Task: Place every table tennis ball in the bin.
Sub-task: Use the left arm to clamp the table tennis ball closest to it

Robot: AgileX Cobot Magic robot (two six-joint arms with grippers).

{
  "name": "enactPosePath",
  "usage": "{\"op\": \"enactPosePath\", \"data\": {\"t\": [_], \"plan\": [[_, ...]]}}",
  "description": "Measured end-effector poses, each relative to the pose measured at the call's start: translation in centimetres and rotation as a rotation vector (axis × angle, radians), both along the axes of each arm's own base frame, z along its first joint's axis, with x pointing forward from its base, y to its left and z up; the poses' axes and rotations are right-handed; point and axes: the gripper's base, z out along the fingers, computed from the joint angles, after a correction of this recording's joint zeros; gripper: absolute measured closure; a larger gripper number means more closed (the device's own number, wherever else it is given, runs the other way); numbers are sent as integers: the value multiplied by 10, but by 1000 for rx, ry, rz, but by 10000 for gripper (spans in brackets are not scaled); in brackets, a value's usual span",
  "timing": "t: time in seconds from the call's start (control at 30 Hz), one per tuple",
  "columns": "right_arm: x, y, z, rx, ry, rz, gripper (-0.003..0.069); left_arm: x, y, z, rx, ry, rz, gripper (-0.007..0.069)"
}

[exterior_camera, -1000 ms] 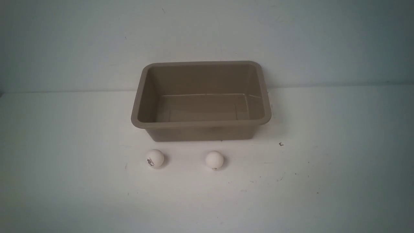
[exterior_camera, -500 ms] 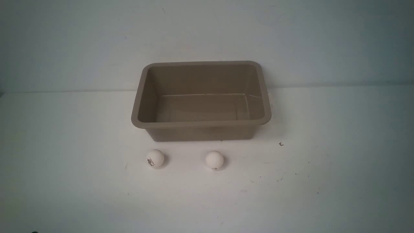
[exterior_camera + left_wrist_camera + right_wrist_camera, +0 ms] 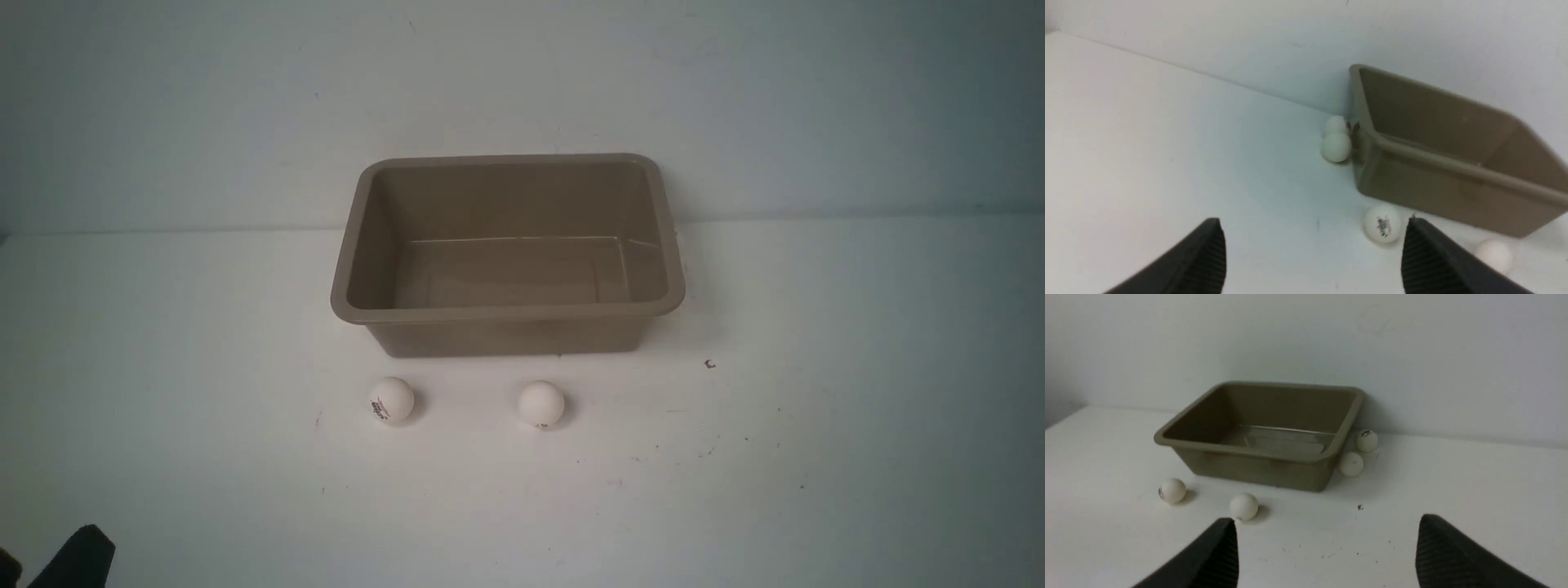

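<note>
Table tennis balls (image 3: 391,399) (image 3: 540,403) (image 3: 1336,147) (image 3: 1336,124) (image 3: 1351,464) (image 3: 1367,440) number six, all outside the one bin (image 3: 506,313).

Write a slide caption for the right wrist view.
Open right gripper faces the bin: two balls before it, two balls beside it.

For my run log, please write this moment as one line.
bin: empty | table tennis balls: six, all on table | left gripper: open, empty | right gripper: open, empty
</note>
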Motion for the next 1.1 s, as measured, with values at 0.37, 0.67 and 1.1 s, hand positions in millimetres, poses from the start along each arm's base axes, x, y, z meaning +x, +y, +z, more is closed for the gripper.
{"op": "enactPosePath", "data": {"t": [0.37,0.67,1.1], "plan": [[35,8,-1,-45,91,125,134,-6,-8,32,22,-78,-83,104],[35,15,3,-68,35,222,134,-11,-23,106,211,-14,-283,104],[32,18,0,-76,68,262,134,58,-21,130,487,351,-497,104]]}}
